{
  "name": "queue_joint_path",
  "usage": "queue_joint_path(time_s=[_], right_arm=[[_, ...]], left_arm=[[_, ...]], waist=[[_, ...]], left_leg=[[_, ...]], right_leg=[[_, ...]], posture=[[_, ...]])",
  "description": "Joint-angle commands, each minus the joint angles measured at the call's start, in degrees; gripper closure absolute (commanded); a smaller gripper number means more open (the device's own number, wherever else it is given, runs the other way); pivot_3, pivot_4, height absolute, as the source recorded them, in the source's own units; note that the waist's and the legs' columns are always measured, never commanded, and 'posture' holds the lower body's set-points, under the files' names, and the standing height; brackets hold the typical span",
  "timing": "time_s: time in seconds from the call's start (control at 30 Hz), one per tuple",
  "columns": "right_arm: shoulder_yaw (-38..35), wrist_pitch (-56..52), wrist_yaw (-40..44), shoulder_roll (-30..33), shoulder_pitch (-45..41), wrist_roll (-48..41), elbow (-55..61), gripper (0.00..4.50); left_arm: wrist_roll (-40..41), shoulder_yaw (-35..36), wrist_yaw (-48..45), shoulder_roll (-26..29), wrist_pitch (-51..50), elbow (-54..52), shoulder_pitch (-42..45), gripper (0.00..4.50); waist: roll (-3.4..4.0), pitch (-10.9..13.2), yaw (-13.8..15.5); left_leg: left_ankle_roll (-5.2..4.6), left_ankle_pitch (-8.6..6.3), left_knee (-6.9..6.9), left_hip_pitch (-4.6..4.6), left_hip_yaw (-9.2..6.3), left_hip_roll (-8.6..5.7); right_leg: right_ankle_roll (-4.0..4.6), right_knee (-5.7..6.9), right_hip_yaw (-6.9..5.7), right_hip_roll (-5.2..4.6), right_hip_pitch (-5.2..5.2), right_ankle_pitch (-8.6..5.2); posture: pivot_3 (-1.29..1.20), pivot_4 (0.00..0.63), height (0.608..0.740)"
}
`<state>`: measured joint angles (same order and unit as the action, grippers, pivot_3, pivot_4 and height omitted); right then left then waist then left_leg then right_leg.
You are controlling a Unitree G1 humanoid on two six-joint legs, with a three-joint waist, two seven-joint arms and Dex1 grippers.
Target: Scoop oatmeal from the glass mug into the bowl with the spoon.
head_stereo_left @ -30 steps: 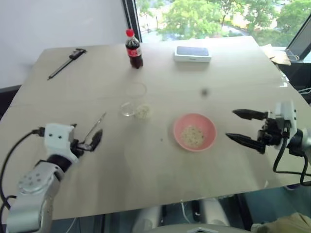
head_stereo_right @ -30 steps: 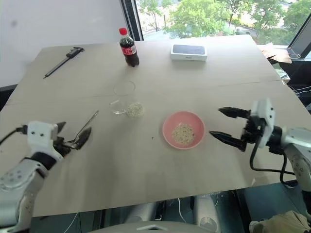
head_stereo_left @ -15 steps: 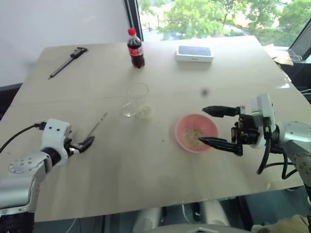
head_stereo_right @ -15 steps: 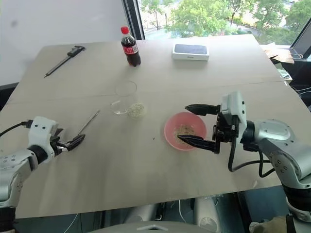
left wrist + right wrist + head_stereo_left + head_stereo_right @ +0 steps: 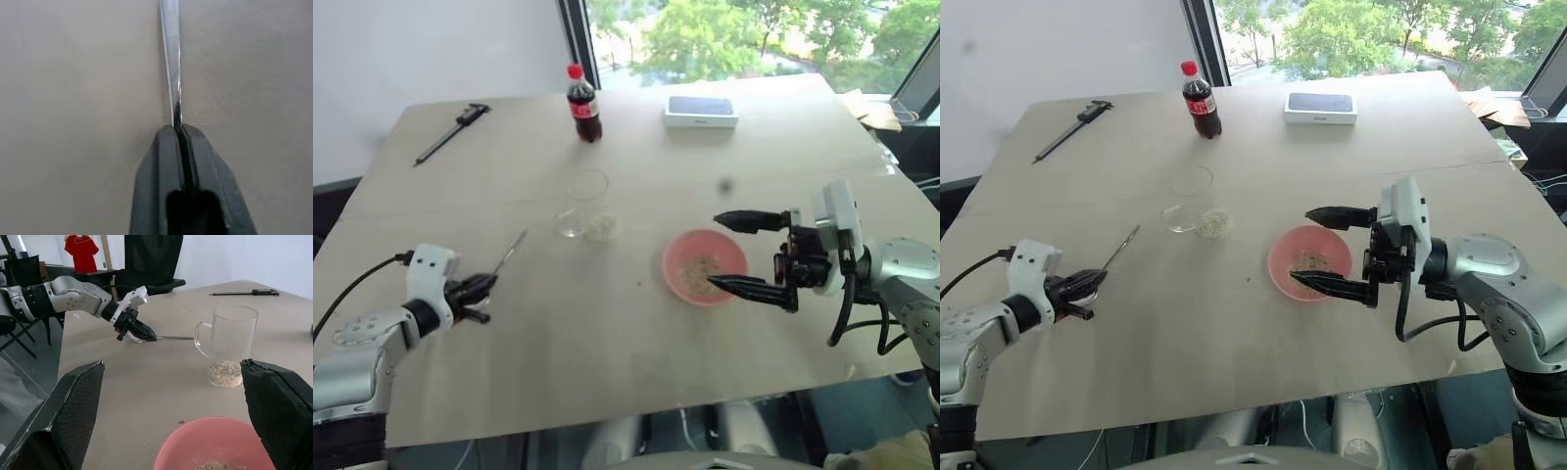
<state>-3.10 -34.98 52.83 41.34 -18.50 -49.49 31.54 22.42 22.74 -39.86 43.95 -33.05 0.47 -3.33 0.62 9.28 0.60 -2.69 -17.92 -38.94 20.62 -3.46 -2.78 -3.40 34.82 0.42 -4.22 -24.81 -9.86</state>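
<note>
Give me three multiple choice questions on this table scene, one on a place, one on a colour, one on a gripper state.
1. The cola bottle stands:
A. at the table's far edge
B. inside the bowl
C. beside the left gripper

2. The bowl is:
A. blue
B. pink
C. white

3. The left gripper is:
A. wide open
B. shut on the mug
C. shut on the spoon

Answers:
1 A, the bottle is far from both arms.
2 B, its rim is plainly pink.
3 C, the fingers pinch the spoon's handle in the left wrist view.
</note>
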Motion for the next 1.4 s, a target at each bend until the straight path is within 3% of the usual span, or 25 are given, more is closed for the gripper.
queue_joint_path(time_s=[0.03,0.23,0.33,0.43,0.6,0.73,0.87,1.17,1.4], right_arm=[[-0.3,0.05,0.2,-0.32,-1.8,-0.78,0.81,0.0],[2.2,-0.48,0.69,-1.15,-5.41,1.04,-2.4,0.0],[2.47,-2.62,-1.03,-1.58,-7.97,0.68,-4.09,0.0],[0.6,-8.37,-5.64,-3.92,-12.15,-5.59,-5.44,0.0],[0.5,-14.68,-12.08,-8.12,-16.79,-12.25,-6.12,0.0],[0.91,-17.67,-18.13,-11.92,-21.51,-14.04,-8.22,0.0],[1.27,-19.8,-24.84,-16.33,-27.59,-13.05,-13.3,0.0],[-0.91,-25.24,-40.59,-27.49,-33.26,-20.1,-18.14,0.0],[-2.64,-24.88,-45.1,-31.34,-35.49,-23.05,-19.39,0.0]], left_arm=[[-1.13,-0.15,3.27,-4.32,0.94,0.91,-3.54,4.45],[-2.18,8.31,11.13,-11.22,18.18,-7.99,-2.41,4.45],[-2.66,10.06,13.37,-12.77,21.98,-13.88,-2.89,4.45],[-2.49,10.42,16.37,-12.75,21.27,-22.65,-2.03,4.45],[0.06,5.22,19.71,-10.79,14.49,-34.54,6.62,4.45],[4.02,0.6,19.39,-8.94,7.93,-39.7,12.39,4.45],[6.12,-5.85,16.81,-7.17,4.17,-42.92,14.91,4.45],[5.49,-12.46,13.17,-5.27,3.85,-43.84,16.37,4.45],[6.46,-13.27,11.18,-4.71,3.2,-43.9,15.88,4.45]], waist=[[0.18,-0.11,-0.02],[-0.21,0.08,0.12],[-0.96,0.21,0.2],[-1.08,0.28,0.18],[-1.14,0.25,0.41],[-1.13,0.26,-0.13],[-1.12,0.26,-1.1],[-1.08,0.28,-1.42],[-1.08,0.28,-1.41]], left_leg=[[0.0,0.0,0.0,-0.01,0.05,0.0],[0.01,0.0,0.0,0.02,-0.07,0.07],[0.16,0.08,-0.03,0.17,-0.19,0.16],[0.34,0.18,-0.05,0.28,-0.21,0.12],[0.34,0.19,-0.05,0.62,-0.38,0.0],[0.35,0.21,-0.29,1.16,-0.37,-0.07],[0.37,0.23,-0.28,1.14,-0.26,-0.01],[0.38,0.24,-0.27,1.14,-0.24,0.0],[0.39,0.25,-0.28,1.14,-0.23,-0.04]], right_leg=[[0.0,-0.02,0.06,-0.01,0.0,0.0],[0.04,0.01,-0.07,-0.18,-0.01,0.03],[0.2,-0.01,-0.2,-0.12,-0.1,0.12],[0.2,-0.12,-0.21,-0.18,-0.11,0.13],[0.2,-0.1,-0.41,-0.27,-0.33,0.14],[0.19,0.11,-0.4,-0.1,-0.89,0.17],[0.2,0.12,-0.26,0.09,-0.93,0.16],[0.2,0.14,-0.23,0.16,-0.97,0.16],[0.2,0.15,-0.24,0.18,-0.97,0.16]], posture=[[0.0,0.15,0.74],[0.0,0.15,0.74],[0.0,0.15,0.74],[0.0,0.15,0.74],[0.0,0.15,0.74],[0.0,0.15,0.74],[0.0,0.15,0.74],[0.0,0.15,0.74],[0.0,0.15,0.74]])
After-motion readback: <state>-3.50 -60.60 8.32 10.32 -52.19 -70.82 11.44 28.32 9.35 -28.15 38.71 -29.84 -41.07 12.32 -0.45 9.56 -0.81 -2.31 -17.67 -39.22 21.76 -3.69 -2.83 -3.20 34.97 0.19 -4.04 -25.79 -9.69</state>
